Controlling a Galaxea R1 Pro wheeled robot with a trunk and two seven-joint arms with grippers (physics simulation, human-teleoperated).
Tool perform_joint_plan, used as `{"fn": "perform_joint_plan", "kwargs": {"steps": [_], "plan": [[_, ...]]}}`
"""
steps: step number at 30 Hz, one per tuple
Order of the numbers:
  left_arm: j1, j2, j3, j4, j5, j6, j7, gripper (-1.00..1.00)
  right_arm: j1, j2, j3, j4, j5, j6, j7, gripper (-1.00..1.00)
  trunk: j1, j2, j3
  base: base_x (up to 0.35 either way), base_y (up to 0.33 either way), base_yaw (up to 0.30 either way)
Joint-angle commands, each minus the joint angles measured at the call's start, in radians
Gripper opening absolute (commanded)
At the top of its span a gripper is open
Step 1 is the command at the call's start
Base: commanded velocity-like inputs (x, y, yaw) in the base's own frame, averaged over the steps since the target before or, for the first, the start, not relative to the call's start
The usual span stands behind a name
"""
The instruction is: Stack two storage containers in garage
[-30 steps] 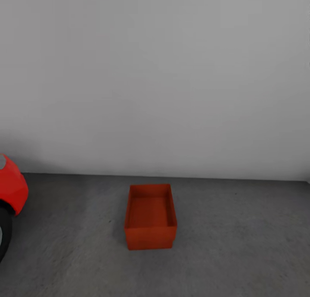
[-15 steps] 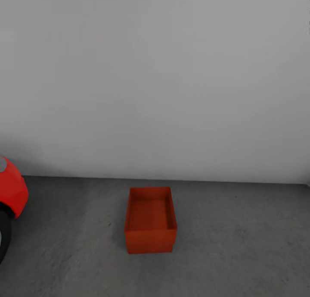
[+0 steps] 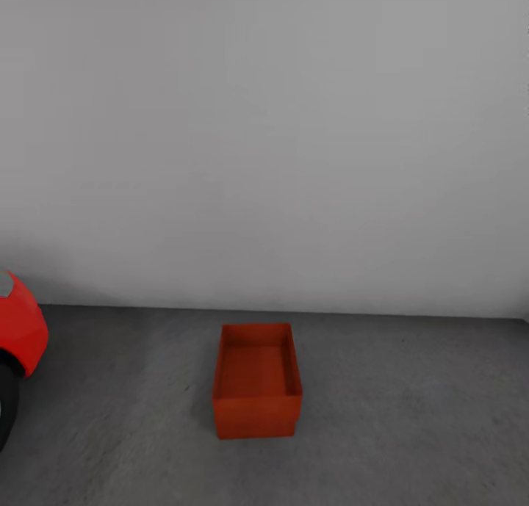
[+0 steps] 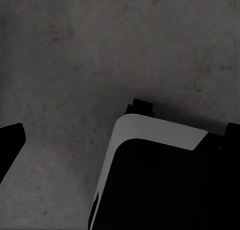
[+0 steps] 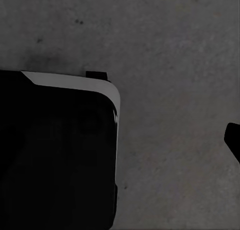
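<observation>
One storage container [image 3: 256, 382] sits open-top on garage floor [image 3: 411, 418] at 12 o'clock near wall; hand states can't be told; robot should fetch 2nd w/o bumping it.

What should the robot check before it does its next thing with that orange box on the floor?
1. One orange-red rectangular open-topped storage container sits on the dark grey concrete floor: ok.
2. Container is upright, open side up, ready to take another on top: ok.
3. Container looks empty inside: ok.
4. Second container stacked on it: not ok, nothing rests on top yet.
5. Shiny red car stands apart from the container, with bare floor between them: ok.
6. Either pincer holding something: cannot tell; both wrist views show concrete and the robot's dark, white-edged body.
</observation>
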State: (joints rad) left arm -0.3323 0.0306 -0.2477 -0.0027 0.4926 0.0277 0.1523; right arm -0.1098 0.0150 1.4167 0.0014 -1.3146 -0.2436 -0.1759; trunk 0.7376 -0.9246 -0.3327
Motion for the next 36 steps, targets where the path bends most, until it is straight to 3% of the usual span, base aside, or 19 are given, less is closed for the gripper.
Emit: {"fn": "perform_joint_plan", "kwargs": {"steps": [1,36], "plan": [[-0.001,0.000,-0.008,0.000,0.007,0.003,0.003,1.00,0.000,0.000,0.008,0.000,-0.007,-0.002,-0.004,1.00,0.000,-0.001,0.001,0.000,0.000,0.000],[-0.001,0.000,-0.008,0.000,0.007,0.003,0.003,1.00,0.000,0.000,0.008,-0.003,-0.009,-0.003,-0.004,1.00,0.000,-0.001,0.056,0.000,0.000,0.000]]}}
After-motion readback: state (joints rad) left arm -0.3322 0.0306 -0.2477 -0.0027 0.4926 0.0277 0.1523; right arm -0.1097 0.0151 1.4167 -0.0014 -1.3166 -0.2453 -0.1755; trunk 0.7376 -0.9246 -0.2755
